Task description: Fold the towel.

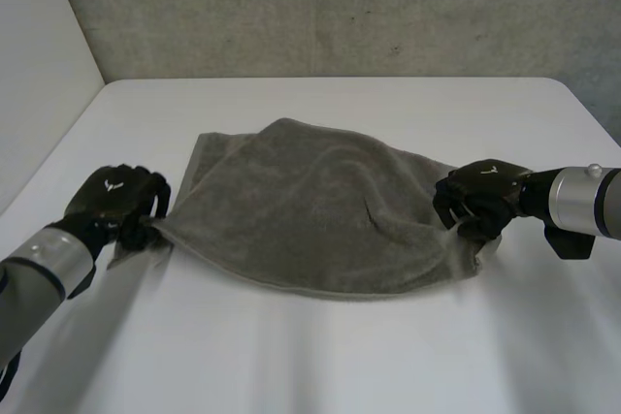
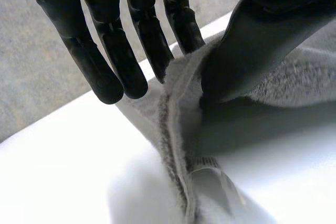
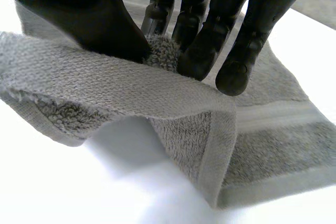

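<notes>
I am clamping my left hand [image 1: 114, 203] and right hand [image 1: 482, 198] on opposite ends of the grey terry towel [image 1: 320, 206], aiming to hold both level so edges meet squarely

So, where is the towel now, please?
Head view: the towel lies centred on the table, left hand pinching its left end, right hand its right end.
</notes>
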Motion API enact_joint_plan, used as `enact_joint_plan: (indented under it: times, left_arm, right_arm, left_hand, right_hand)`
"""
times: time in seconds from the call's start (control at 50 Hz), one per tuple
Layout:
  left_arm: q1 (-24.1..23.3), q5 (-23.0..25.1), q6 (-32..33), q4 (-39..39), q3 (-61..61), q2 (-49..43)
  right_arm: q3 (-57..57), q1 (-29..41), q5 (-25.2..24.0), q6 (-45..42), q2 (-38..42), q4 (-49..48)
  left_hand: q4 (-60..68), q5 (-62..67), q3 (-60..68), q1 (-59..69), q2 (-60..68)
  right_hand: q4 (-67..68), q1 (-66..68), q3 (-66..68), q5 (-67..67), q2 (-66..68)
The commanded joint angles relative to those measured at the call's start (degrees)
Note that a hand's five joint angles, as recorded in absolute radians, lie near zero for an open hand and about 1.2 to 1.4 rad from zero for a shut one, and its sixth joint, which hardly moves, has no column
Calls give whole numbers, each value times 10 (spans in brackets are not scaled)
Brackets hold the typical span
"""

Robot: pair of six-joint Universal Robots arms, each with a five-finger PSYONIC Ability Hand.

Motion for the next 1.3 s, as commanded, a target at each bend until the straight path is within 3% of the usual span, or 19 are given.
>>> enact_joint_plan:
  times: [0.02,0.16,0.28,0.3,0.32,0.34,0.36,0.38,0.5,0.64,0.7,0.82,0.94,1.08,1.3]
  left_arm:
    - [16,27,1,-4,-18,36]
    - [-19,24,-13,-5,6,43]
    - [-49,20,-22,-1,35,20]
    - [-58,19,-22,-3,48,4]
    - [-72,12,-22,-5,64,-12]
    - [-72,12,-22,-5,64,-12]
    - [-88,-1,-22,-6,77,-28]
    - [-103,-20,-20,-8,90,-42]
    - [-117,-60,-22,-14,126,-64]
    - [-120,-67,-26,-48,184,-82]
    - [-121,-67,-33,-76,216,-90]
    - [-121,-70,-90,-127,295,-119]
    - [-121,-69,-136,-172,349,-147]
    - [-123,-69,-171,-197,380,-165]
    - [-122,-71,-251,-215,431,-167]
  right_arm:
    - [-12,-3,72,30,-24,-9]
    - [-40,5,187,41,21,-12]
    - [-70,11,232,55,75,-19]
    - [-84,14,239,66,88,-24]
    - [-95,17,241,77,95,-32]
    - [-95,17,241,77,95,-32]
    - [-100,17,241,90,94,-43]
    - [-101,17,240,104,86,-56]
    - [-83,15,217,122,18,-80]
    - [13,11,114,113,-84,-81]
    - [79,10,85,85,-145,-87]
    - [206,9,79,-6,-204,-100]
    - [279,12,79,4,-208,-160]
    - [333,17,83,115,-196,-291]
    - [315,68,87,150,-115,-321]
  left_hand:
    - [21,15,8,36,19]
    - [21,15,8,36,19]
    - [21,15,8,36,19]
    - [21,15,8,36,19]
    - [21,15,8,36,19]
    - [21,15,8,36,19]
    - [21,15,8,36,19]
    - [21,15,8,36,19]
    - [21,15,8,36,19]
    - [21,15,8,36,19]
    - [21,15,8,36,19]
    - [21,15,8,36,19]
    - [21,15,8,36,19]
    - [21,15,8,36,19]
    - [21,15,8,36,19]
  right_hand:
    - [19,22,19,21,34]
    - [-20,-17,-20,-17,-5]
    - [-57,-54,-57,-54,-42]
    - [-160,-157,-160,-158,-145]
    - [-365,-361,-365,-362,-349]
    - [-367,-363,-367,-364,-351]
    - [-613,-610,-613,-610,-598]
    - [-665,-662,-665,-662,-650]
    - [-665,-662,-665,-662,-650]
    - [-619,-616,-619,-616,-604]
    - [-519,-515,-519,-516,-503]
    - [-464,-461,-464,-461,-449]
    - [-468,-464,-468,-465,-452]
    - [-471,-468,-471,-468,-455]
    - [-471,-468,-471,-468,-456]
